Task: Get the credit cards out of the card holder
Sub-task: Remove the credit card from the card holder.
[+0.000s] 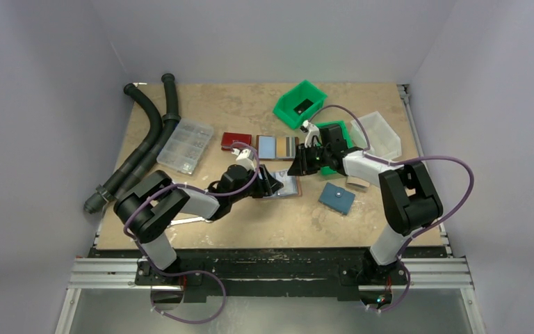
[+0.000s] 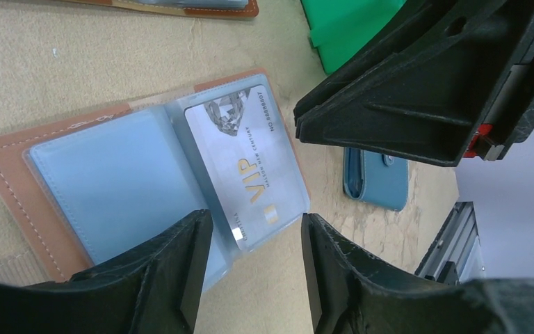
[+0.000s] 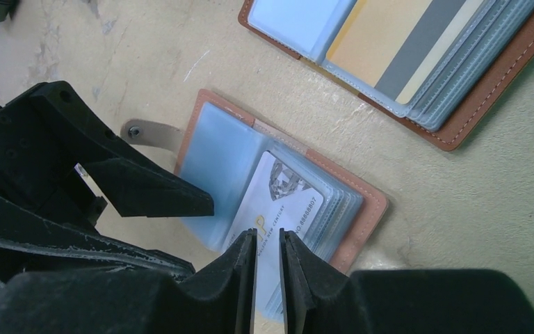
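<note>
Left claw [image 2: 257,275] open astride VIP card [image 2: 247,167], right claw [image 2: 299,120] at its 2 o'clock near-closed, grip unclear; pinching a sleeve [image 2: 111,181] too could drag the card holder [image 2: 7,167].

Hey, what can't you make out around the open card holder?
Right wrist view: near end of the VIP card, behind the right gripper; pinched or not, unclear.
Top view: card holder, covered by the left gripper and right gripper.
Top view: dark item in the green bin, too small.

Robot lab bench: plywood top [image 1: 250,104] on aluminium rails [image 1: 285,278], blank grey walls [image 1: 42,104] around, green bins [image 1: 286,111], parts box [image 1: 184,146], hoses [image 1: 154,129].
</note>
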Robot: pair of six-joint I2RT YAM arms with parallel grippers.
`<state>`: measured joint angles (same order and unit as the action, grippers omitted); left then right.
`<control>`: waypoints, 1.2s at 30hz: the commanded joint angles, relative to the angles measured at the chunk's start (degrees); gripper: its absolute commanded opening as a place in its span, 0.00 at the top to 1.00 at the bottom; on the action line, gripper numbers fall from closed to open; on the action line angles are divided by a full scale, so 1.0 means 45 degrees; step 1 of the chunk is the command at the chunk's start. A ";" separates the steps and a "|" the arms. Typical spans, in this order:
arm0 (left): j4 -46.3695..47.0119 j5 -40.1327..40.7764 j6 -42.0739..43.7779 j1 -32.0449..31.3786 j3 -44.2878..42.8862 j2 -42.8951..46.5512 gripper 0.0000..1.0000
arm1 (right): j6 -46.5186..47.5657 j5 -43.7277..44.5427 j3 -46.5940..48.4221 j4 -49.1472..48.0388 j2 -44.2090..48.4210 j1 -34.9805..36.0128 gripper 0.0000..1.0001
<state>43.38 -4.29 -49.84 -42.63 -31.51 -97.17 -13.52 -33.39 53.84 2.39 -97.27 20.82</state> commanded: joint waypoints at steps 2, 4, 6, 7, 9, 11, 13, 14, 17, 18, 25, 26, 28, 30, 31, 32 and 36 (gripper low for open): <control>0.0935 -0.0251 -0.0130 0.0191 -0.0455 -0.0418 0.47 | -0.0101 0.0288 0.0563 -0.0013 -0.0141 -0.0056 0.75; 0.0987 -0.0275 -0.0173 0.0224 -0.0479 -0.0539 0.47 | -0.0101 0.0345 0.0573 -0.0002 -0.0142 -0.0061 0.75; 0.1053 -0.0325 -0.0205 0.0263 -0.0472 -0.0622 0.48 | -0.0101 0.0385 0.0574 0.0014 -0.0157 -0.0056 0.75; 0.1077 -0.0333 -0.0238 0.0271 -0.0478 -0.0662 0.48 | -0.0101 0.0388 0.0574 0.0015 -0.0160 -0.0056 0.75; 0.1160 -0.0376 -0.0267 0.0306 -0.0460 -0.0752 0.48 | -0.0101 0.0422 0.0574 0.0032 -0.0194 -0.0056 0.75; 0.1245 -0.0427 -0.0297 0.0330 -0.0460 -0.0817 0.49 | -0.0101 0.0431 0.0591 0.0053 -0.0246 -0.0056 0.75; 0.1295 -0.0451 -0.0327 0.0331 -0.0456 -0.0875 0.49 | -0.0120 0.0401 0.0593 0.0054 -0.0278 -0.0057 0.76; 0.1301 -0.0466 -0.0315 0.0343 -0.0476 -0.0901 0.49 | -0.0138 0.0375 0.0593 0.0054 -0.0295 -0.0056 0.76; 0.1336 -0.0507 -0.0347 0.0365 -0.0506 -0.0973 0.49 | -0.0179 0.0294 0.0596 0.0054 -0.0387 -0.0056 0.76; 0.1352 -0.0542 -0.0359 0.0371 -0.0526 -0.0999 0.49 | -0.0194 0.0291 0.0593 0.0054 -0.0421 -0.0066 0.76; 0.1409 -0.0693 -0.0388 0.0428 -0.0669 -0.1217 0.52 | -0.0199 0.0380 0.0651 0.0127 -0.0560 -0.0062 0.77; 0.1415 -0.0714 -0.0405 0.0421 -0.0691 -0.1237 0.52 | -0.0199 0.0387 0.0652 0.0132 -0.0579 -0.0062 0.77; 0.1435 -0.0735 -0.0436 0.0449 -0.0696 -0.1276 0.52 | -0.0199 0.0404 0.0669 0.0151 -0.0623 -0.0056 0.77; 0.1445 -0.0745 -0.0442 0.0458 -0.0694 -0.1298 0.52 | -0.0216 0.0388 0.0671 0.0171 -0.0682 -0.0066 0.77; 0.1427 -0.0762 -0.0446 0.0463 -0.0696 -0.1308 0.53 | -0.0228 0.0383 0.0671 0.0171 -0.0704 -0.0060 0.77; 0.1451 -0.0764 -0.0454 0.0469 -0.0694 -0.1317 0.53 | -0.0237 0.0370 0.0671 0.0181 -0.0734 -0.0066 0.77; 0.1455 -0.0764 -0.0489 0.0502 -0.0674 -0.1371 0.53 | -0.0257 0.0320 0.0688 0.0191 -0.0803 -0.0056 0.77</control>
<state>46.85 -7.20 -51.55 -40.88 -33.12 -102.54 -14.11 -32.42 54.70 3.18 -100.14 20.82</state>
